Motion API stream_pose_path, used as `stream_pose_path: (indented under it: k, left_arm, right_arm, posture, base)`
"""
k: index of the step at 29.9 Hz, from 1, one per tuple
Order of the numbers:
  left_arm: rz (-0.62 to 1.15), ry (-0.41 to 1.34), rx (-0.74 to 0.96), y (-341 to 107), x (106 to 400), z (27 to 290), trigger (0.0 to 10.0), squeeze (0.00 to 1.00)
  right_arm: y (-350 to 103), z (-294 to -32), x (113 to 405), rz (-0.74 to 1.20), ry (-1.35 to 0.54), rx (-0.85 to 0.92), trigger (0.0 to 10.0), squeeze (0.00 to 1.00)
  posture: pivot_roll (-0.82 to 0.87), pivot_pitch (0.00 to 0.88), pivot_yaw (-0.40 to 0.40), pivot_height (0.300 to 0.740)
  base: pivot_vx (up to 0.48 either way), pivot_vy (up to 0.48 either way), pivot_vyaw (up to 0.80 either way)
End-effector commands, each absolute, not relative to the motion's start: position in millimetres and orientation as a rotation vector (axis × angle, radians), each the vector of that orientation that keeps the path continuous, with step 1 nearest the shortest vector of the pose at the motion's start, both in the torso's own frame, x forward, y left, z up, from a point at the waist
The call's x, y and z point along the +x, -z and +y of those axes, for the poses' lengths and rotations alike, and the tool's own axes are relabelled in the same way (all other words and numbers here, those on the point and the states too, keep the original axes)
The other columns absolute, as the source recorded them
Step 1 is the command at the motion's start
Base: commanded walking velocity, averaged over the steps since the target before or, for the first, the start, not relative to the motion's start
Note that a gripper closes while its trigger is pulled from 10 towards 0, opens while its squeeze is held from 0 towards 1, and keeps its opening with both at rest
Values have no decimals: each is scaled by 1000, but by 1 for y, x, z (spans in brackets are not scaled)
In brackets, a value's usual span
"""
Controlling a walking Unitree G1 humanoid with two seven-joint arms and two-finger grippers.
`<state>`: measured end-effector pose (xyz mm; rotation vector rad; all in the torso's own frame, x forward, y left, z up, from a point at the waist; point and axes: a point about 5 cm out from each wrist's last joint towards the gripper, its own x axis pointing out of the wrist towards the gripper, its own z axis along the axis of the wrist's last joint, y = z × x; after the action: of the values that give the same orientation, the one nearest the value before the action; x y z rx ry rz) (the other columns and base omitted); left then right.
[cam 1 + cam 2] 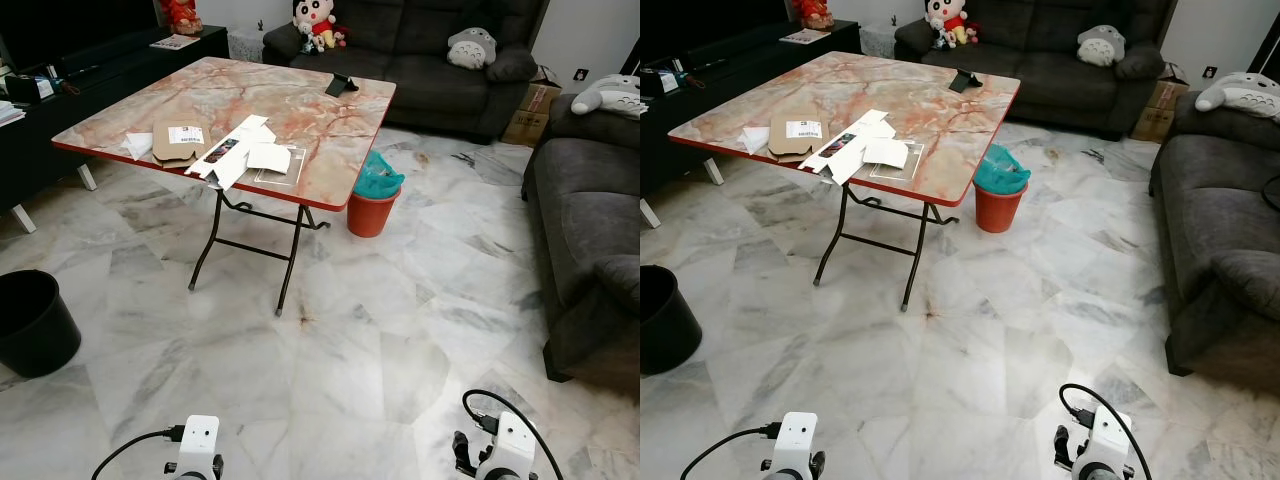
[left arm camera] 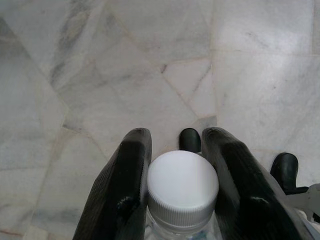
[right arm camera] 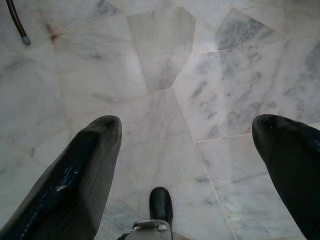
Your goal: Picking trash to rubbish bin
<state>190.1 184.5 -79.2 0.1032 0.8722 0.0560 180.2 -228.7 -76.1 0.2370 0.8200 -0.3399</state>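
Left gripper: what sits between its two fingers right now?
In the left wrist view, a clear plastic bottle with a white cap sits between the left gripper's black fingers, which press against both sides of its neck.

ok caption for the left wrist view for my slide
Left gripper shut on a clear bottle with a white cap, held above the marble floor.

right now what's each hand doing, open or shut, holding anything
Left hand: shut on a clear bottle with a white cap, held above the marble floor.
Right hand: open, holding nothing.
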Motion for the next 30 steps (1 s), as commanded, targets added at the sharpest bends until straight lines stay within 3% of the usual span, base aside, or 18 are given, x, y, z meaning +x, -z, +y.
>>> stream_pose_path:
  k: [1,18,30]
  left_arm:
    - [862,-51,91,78,192,183,10000,0]
    - [878,-87,89,81,185,191,10000,0]
    - [868,-77,76,80,188,186,10000,0]
  right_arm:
    - [71,-231,188,786,350,248,10000,0]
    - [71,-227,191,782,331,243,10000,0]
    - [70,-227,191,778,320,236,10000,0]
  posture:
    - [98,0,-59,740]
    - [106,0,-56,740]
    - [106,0,-56,740]
  base:
    - [0,0,0]
    - [0,0,0]
    - [0,0,770]
